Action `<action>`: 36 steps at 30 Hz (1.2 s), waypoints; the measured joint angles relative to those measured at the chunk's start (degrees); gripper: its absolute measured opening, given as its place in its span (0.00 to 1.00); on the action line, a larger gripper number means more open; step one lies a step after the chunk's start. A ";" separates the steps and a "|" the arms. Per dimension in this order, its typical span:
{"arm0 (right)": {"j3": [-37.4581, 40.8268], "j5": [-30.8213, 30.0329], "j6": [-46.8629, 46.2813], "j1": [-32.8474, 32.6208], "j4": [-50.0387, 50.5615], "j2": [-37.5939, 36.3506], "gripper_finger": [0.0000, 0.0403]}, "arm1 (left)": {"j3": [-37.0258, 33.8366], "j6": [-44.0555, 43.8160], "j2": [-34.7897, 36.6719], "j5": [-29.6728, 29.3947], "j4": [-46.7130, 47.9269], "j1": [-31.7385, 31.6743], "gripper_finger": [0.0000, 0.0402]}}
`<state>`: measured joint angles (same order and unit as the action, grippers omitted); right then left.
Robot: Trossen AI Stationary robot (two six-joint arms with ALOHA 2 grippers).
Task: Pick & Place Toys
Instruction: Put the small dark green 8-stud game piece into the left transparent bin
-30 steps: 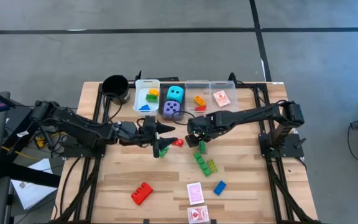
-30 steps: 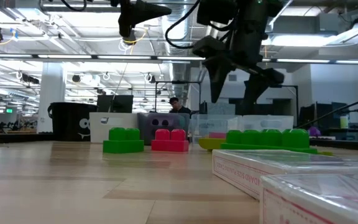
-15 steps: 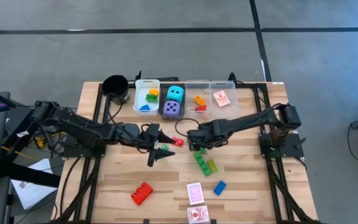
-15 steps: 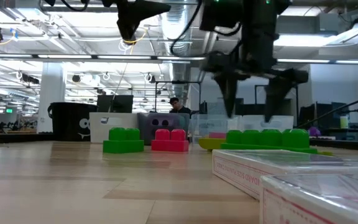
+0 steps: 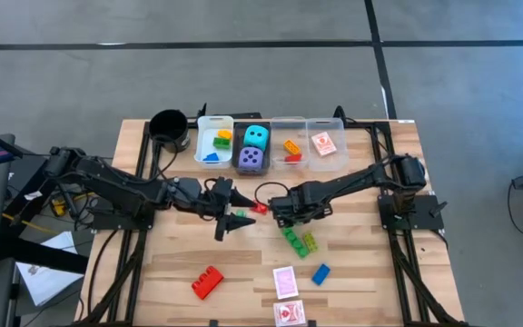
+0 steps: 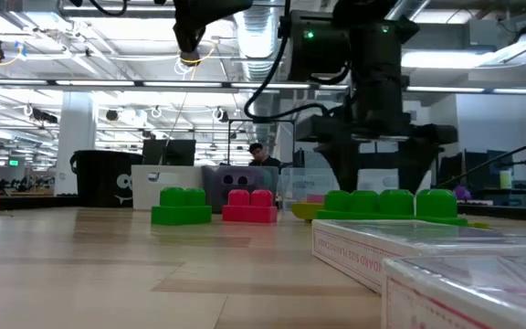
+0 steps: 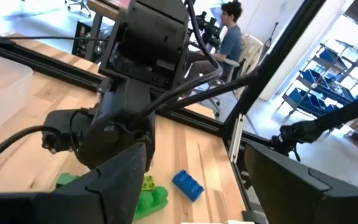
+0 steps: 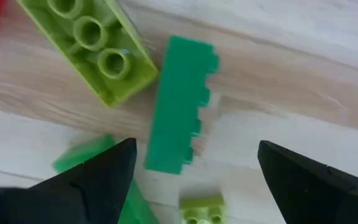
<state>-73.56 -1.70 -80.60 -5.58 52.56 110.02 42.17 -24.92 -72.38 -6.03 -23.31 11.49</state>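
Under R gripper [image 8: 191, 168], jaws apart, dark green brick [image 8: 180, 102], long, flat on side, L gripper [image 5: 231, 213] apart.

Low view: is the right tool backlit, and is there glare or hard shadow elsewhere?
Low view: the right tool is a dark silhouette against bright ceiling lights. Right wrist view: the dark green brick is evenly lit, only a faint shadow beside it. High view: no glare on the table.

A purple die [image 5: 251, 160] and a cyan die [image 5: 256, 136], both black-dotted, sit far. Red brick [image 5: 207, 282] near left, blue brick [image 5: 320, 273] near right, green bricks [image 5: 296, 238] centre, red-white patterned cards [image 5: 286, 282] near, black cup [image 5: 168, 124] far left.
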 joint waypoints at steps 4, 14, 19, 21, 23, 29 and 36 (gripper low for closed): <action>-0.04 -0.44 1.15 0.89 -0.58 0.00 0.79 | 0.00 -2.50 0.02 -1.23 -0.30 0.00 0.67; -0.06 -2.51 1.71 3.58 -1.58 -0.02 0.65 | 0.00 -4.05 0.02 -1.59 -0.26 0.00 0.67; -0.06 -3.07 1.69 3.91 -2.91 -0.02 0.56 | 0.00 -4.06 0.02 -1.61 -0.28 0.00 0.67; -0.05 -3.06 1.68 3.74 -3.69 -0.02 0.52 | 0.00 -4.08 0.02 -1.61 -0.28 0.00 0.67; -0.04 -3.07 1.62 3.73 -4.40 -0.02 0.47 | 0.00 -4.08 0.02 -1.61 -0.28 0.00 0.67; -0.05 -3.22 1.59 3.63 -5.44 -0.02 0.30 | -0.02 -4.09 0.02 -1.63 -0.28 0.00 0.67; -0.43 -3.34 4.15 2.62 -5.65 1.46 0.17 | -0.04 -4.10 0.02 -1.66 -0.27 0.00 0.67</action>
<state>-74.00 -5.04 -76.45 -2.96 46.90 111.48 42.13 -29.02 -72.36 -7.68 -23.59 11.49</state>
